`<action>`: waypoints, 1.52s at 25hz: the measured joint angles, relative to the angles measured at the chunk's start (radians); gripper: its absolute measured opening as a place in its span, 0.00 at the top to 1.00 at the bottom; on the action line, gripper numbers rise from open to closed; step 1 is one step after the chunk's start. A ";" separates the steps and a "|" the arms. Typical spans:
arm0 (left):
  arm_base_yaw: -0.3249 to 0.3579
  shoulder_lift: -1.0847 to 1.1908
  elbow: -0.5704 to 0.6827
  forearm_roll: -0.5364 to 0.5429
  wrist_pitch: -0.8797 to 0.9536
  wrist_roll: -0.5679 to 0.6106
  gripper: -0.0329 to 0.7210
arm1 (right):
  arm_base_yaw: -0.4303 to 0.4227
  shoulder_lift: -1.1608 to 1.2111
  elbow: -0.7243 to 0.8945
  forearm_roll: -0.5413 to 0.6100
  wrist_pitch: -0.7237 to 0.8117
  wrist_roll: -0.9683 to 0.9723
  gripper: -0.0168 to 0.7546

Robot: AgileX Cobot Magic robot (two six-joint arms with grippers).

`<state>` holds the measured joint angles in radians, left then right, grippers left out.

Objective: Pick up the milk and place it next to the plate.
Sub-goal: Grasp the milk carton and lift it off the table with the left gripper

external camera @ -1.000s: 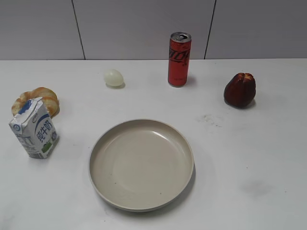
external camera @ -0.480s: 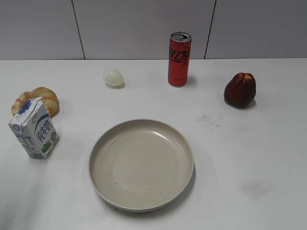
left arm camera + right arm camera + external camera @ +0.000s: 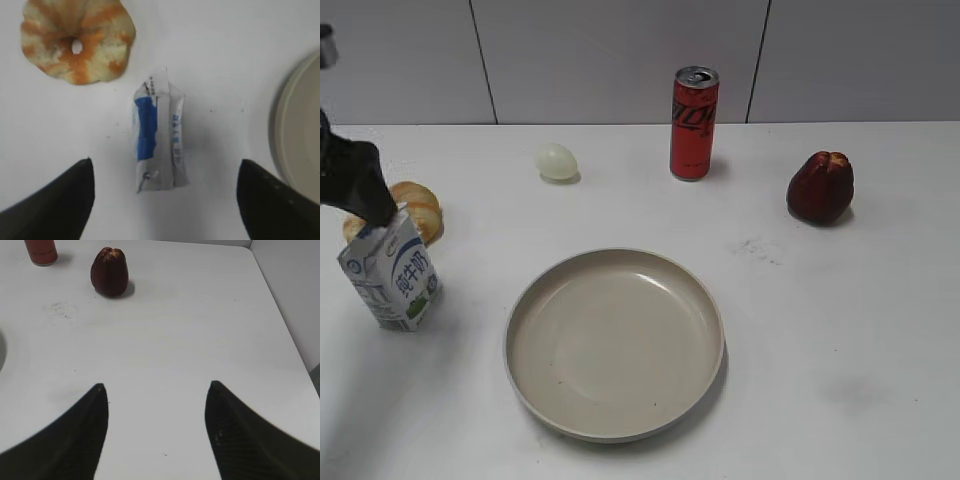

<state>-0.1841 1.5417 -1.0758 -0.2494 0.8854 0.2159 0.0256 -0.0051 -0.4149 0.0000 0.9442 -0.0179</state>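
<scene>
The milk [image 3: 392, 272], a small white carton with blue characters, stands upright at the left of the table. It also shows from above in the left wrist view [image 3: 159, 137]. The beige plate [image 3: 614, 342] lies in the middle front; its rim shows at the right edge of the left wrist view [image 3: 295, 135]. My left gripper [image 3: 365, 200] is open and hangs above the milk's top; its fingertips [image 3: 165, 172] are wide apart on either side of the carton. My right gripper [image 3: 156, 390] is open and empty over bare table, out of the exterior view.
A croissant [image 3: 410, 208] lies just behind the milk, also in the left wrist view [image 3: 77, 40]. A pale egg [image 3: 557, 161], a tall red can [image 3: 693, 123] and a dark red fruit [image 3: 820, 187] stand along the back. The table's right edge shows in the right wrist view [image 3: 280, 310].
My left gripper has come into the exterior view from the upper left and now hangs over the milk. The milk and the other things have not moved.
</scene>
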 joint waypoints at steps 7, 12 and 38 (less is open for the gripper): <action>-0.002 0.147 -0.001 0.008 -0.068 -0.003 0.06 | 0.000 0.000 0.000 0.000 0.000 0.000 0.37; -0.002 0.230 -0.001 -0.003 -0.053 -0.003 0.16 | 0.000 0.000 0.000 0.000 0.000 0.000 0.37; -0.010 0.160 -0.039 -0.032 0.011 -0.005 0.56 | 0.000 0.000 0.000 0.000 0.000 0.000 0.37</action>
<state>-0.1938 1.7013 -1.1151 -0.2818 0.8968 0.2111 0.0256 -0.0051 -0.4149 0.0000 0.9442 -0.0179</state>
